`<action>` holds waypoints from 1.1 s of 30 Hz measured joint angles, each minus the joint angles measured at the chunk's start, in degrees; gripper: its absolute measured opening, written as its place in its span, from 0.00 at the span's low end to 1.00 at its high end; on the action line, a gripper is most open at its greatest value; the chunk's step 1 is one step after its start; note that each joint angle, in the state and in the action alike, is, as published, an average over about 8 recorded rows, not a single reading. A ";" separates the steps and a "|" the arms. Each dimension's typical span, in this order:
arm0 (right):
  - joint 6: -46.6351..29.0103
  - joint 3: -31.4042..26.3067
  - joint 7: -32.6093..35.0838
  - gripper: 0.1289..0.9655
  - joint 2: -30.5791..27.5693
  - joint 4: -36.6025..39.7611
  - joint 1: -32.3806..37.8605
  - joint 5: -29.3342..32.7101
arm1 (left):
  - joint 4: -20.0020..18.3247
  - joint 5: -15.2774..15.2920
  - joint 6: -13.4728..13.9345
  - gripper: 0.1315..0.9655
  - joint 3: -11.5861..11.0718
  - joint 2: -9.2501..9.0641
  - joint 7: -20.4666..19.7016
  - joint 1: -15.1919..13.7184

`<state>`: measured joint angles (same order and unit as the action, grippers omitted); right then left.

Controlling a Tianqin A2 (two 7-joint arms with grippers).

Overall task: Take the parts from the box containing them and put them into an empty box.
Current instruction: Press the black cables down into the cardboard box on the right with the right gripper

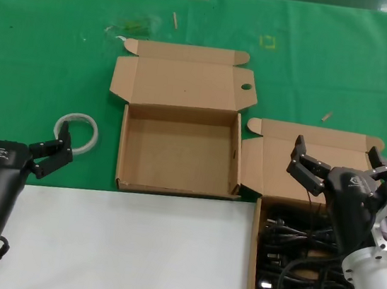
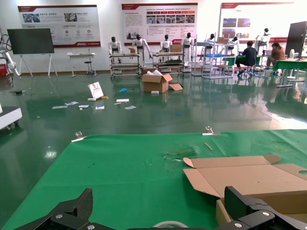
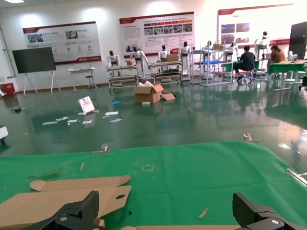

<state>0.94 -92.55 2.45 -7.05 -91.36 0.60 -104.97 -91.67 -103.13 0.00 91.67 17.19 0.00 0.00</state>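
The black power cords lie in a tangled heap in the brown cardboard box at the front right, its plain lid folded back. The empty box stands open mid-table; its lid has a small oval hole. My right gripper is open and empty, hovering over the cord box's lid and far edge. In the right wrist view it spans wide, with the empty box's lid beyond. My left gripper is open and empty at the far left, also shown in the left wrist view.
A white ring lies on the green cloth just beyond my left gripper and shows in the left wrist view. Small scraps lie on the cloth. A white table surface fronts the boxes.
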 joint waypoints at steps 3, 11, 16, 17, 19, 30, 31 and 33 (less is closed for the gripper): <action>0.00 0.00 0.00 1.00 0.00 0.00 0.00 0.00 | 0.00 0.00 0.00 1.00 0.00 0.00 0.00 0.00; 0.00 0.00 0.00 1.00 0.00 0.00 0.00 0.00 | 0.00 0.00 0.00 1.00 0.00 0.00 0.00 0.00; 0.00 0.00 0.00 1.00 0.00 0.00 0.00 0.00 | 0.00 0.00 0.00 1.00 0.00 0.00 0.00 0.00; 0.00 0.00 0.00 1.00 0.00 0.00 0.00 0.00 | 0.00 0.00 0.00 1.00 0.00 0.00 0.00 0.00; 0.49 -0.30 0.10 1.00 0.00 -0.03 -0.08 -0.27 | 0.00 0.00 0.00 1.00 0.00 0.00 0.00 0.00; 12.99 -7.38 8.36 1.00 0.01 -2.98 -3.79 -11.72 | 0.00 0.00 0.00 1.00 0.00 0.00 0.00 0.00; 14.21 -7.94 9.61 1.00 0.01 -3.46 -4.31 -13.10 | 0.00 0.00 0.00 1.00 0.00 0.00 0.00 0.00; 16.59 -8.94 12.23 1.00 0.01 -4.48 -5.41 -15.78 | 0.00 0.00 0.00 1.00 0.00 0.00 0.00 0.00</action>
<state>17.54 -101.49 14.68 -7.04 -95.84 -4.81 -120.75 -91.67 -103.13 0.00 91.67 17.19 0.00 0.00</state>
